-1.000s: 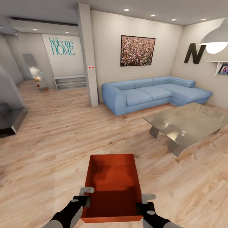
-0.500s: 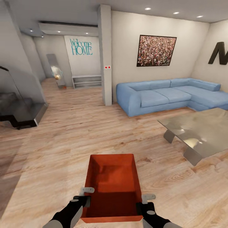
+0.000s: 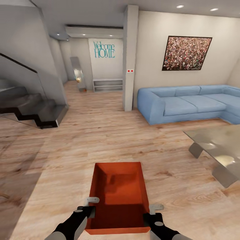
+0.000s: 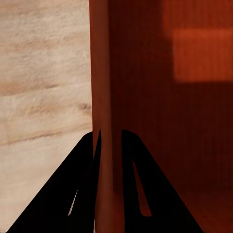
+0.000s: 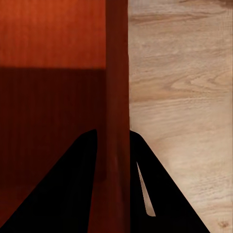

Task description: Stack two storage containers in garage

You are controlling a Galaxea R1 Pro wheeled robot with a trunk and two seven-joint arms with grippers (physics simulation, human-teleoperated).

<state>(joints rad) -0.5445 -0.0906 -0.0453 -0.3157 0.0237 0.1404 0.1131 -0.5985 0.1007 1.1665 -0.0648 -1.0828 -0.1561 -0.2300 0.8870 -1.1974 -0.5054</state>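
view has swung left; both end effectors, left (image 3: 90, 209) and right (image 3: 150, 213), clamp the storage container's (image 3: 119, 196) walls; we keep it level.

The left end effector (image 4: 108, 145) straddles a thin upright wall of a red-orange bin (image 4: 170, 121): one black finger (image 4: 63, 199) lies outside the wall, the other inside, both pressed against it. Beyond the inner finger the bin's interior is dark red with a brighter orange patch farther in. Outside the wall, light wood-plank floor (image 4: 43, 73) runs beneath.
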